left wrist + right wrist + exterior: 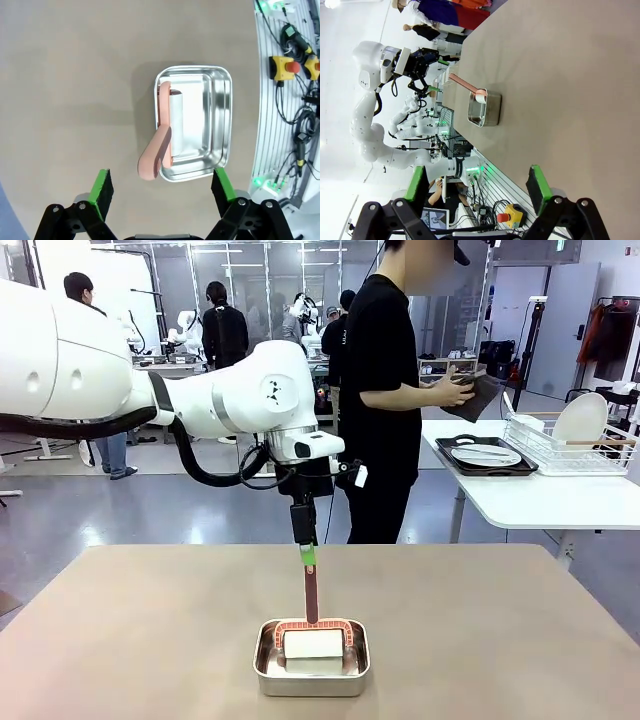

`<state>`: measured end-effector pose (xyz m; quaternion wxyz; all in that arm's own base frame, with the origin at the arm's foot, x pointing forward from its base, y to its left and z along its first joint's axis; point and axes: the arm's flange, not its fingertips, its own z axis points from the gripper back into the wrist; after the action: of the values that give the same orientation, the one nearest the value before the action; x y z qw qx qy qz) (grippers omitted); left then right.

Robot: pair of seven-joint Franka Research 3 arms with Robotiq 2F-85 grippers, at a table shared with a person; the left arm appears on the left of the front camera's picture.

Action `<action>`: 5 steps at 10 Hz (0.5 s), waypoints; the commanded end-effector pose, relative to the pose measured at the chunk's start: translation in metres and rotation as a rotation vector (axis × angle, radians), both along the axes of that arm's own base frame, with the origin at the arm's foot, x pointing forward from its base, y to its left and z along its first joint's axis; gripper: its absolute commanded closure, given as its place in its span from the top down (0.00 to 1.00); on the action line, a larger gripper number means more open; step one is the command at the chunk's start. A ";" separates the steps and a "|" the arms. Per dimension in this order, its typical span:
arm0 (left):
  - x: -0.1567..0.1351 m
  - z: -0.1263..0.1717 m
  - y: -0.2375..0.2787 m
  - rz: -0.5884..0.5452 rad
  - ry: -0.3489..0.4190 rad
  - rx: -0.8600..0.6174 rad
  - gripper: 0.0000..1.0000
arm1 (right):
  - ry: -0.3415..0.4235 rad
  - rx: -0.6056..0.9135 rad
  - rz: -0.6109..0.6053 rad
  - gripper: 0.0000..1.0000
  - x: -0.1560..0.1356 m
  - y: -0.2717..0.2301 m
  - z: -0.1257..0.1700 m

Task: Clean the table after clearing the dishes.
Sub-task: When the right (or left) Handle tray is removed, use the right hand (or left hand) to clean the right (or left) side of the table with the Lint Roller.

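The worktop (480, 620) is lying bare and brownish in front of me, carrying just one small steel pan (312, 672) near my edge. In that pan a white lint roller (313, 644) is resting, its salmon handle (311, 595) sticking up and out over the rim. The left arm (240, 390) is reaching in over the middle, and I am seeing the left jaws hanging directly above the handle's tip. On the left wrist camera they are standing wide open, green pads (102, 187) far apart on either side of the handle (156, 155), gripping nothing. The right jaws are also gaping wide and empty, their pads (538, 182) framing a long look down the worktop (560, 75) toward the pan (484, 107). Beyond the far edge a person (380, 390) is standing turned toward a white side table (540, 505), holding a dark cloth (478, 395) in both hands. On that side table a dark tray (447, 462) is carrying a white plate (486, 454), just beside a wire dish rack (570, 455).
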<state>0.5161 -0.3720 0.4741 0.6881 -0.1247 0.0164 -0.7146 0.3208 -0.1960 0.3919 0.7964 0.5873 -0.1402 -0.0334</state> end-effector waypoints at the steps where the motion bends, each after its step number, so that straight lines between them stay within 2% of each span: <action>1: 0.000 -0.009 -0.007 0.016 -0.024 0.016 1.00 | -0.005 -0.003 -0.008 1.00 -0.001 0.001 0.001; 5: -0.006 -0.033 -0.009 0.009 0.007 0.048 1.00 | -0.005 -0.003 -0.008 1.00 -0.001 0.001 0.001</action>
<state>0.5163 -0.3808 0.4431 0.6860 -0.1260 0.0353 -0.7158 0.3208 -0.1960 0.3919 0.7964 0.5873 -0.1402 -0.0334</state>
